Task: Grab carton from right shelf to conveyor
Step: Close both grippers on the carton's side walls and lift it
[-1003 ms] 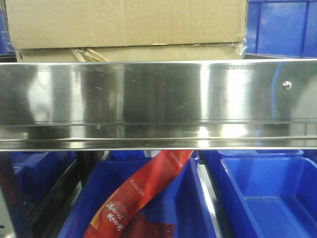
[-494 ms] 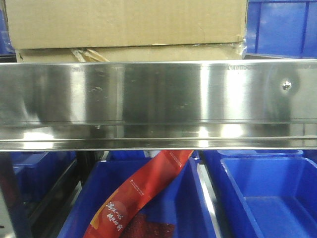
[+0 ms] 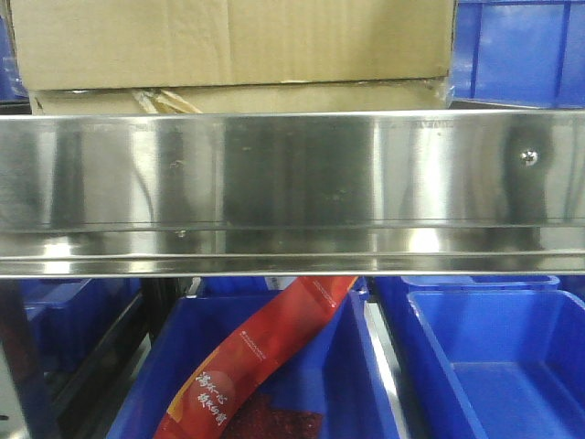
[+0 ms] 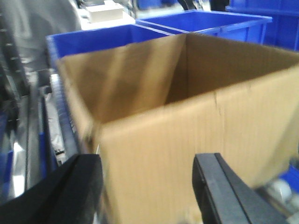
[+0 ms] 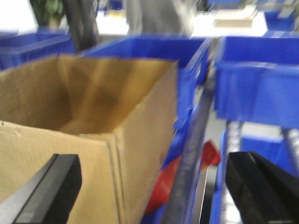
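Note:
The brown carton (image 3: pixel 233 46) sits on top of the steel shelf (image 3: pixel 292 183), behind its shiny front rail. In the left wrist view the carton (image 4: pixel 187 116) is open-topped and empty, and its near wall fills the space ahead. My left gripper (image 4: pixel 148 161) is open, its dark fingers (image 4: pixel 219 186) spread wide across that wall near the carton's left corner. In the right wrist view the carton (image 5: pixel 88 116) lies to the left. My right gripper (image 5: pixel 153 161) is open, with the carton's right corner between its fingers. The conveyor is out of view.
Blue plastic bins (image 3: pixel 494 357) stand below the shelf, and one holds a red printed packet (image 3: pixel 256 357). More blue bins (image 5: pixel 257 79) flank the carton on the shelf level. A steel rail (image 5: pixel 191 154) runs back just right of the carton.
The carton and shelf have not moved in the front view. Only the reflections on the rail have shifted a little.

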Tool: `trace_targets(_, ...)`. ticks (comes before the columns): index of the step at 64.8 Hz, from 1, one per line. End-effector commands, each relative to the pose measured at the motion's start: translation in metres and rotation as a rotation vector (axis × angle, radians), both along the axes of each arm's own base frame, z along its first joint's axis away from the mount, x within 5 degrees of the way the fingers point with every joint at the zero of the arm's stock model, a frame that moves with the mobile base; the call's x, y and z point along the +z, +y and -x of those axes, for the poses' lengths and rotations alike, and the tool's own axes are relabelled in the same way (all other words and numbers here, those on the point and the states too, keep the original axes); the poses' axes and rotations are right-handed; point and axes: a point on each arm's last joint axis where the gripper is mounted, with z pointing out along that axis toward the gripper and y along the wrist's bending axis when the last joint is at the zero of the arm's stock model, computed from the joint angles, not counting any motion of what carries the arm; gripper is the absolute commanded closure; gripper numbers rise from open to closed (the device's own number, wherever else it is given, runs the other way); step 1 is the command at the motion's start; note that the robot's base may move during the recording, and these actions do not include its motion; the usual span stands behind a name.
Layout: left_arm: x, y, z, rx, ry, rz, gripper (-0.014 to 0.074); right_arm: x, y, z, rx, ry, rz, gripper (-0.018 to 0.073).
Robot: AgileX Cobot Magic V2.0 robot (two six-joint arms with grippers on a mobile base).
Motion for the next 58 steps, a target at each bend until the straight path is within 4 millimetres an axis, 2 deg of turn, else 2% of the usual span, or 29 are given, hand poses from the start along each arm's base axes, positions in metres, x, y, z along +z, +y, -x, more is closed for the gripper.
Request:
trace_targets(1, 0.016, -0.012, -0.027, -0.020, 0.047, -0.015, 0.0256, 0.020, 0.009, -0.019, 0.022, 0.056, 0.028, 0.0043)
trace_targets(7, 0.032, -0.019, -0.057, 0.023, 0.126, 0.013, 0.0256, 0.036, 0.018, -0.041, 0.039, 0.119, 0.058, 0.0043)
trace_targets(15, 0.042, -0.021, -0.096, 0.156, 0.215, -0.009, 0.0256, 0.059, 0.028, -0.068, 0.058, 0.164, 0.084, 0.0043)
trace_targets(24, 0.046, -0.021, -0.131, 0.294, 0.300, -0.038, 0.0256, 0.064, 0.041, -0.103, 0.072, 0.229, 0.113, 0.0043)
trace_targets(31, 0.037, -0.024, -0.155, 0.328, 0.363, -0.048, 0.0256, 0.055, 0.053, -0.134, 0.074, 0.279, 0.125, 0.0043)
trace_targets(38, 0.025, -0.018, -0.173, 0.364, 0.401, -0.054, 0.0256, 0.043, 0.062, -0.161, 0.078, 0.320, 0.140, 0.0043)
trace_targets(50, 0.002, -0.006, -0.198, 0.399, 0.473, -0.035, 0.0256, 0.015, 0.074, -0.197, 0.080, 0.387, 0.161, 0.0043)
trace_targets(58, -0.010, -0.006, -0.210, 0.398, 0.498, -0.029, 0.0256, -0.009, 0.081, -0.215, 0.082, 0.449, 0.180, 0.0043)
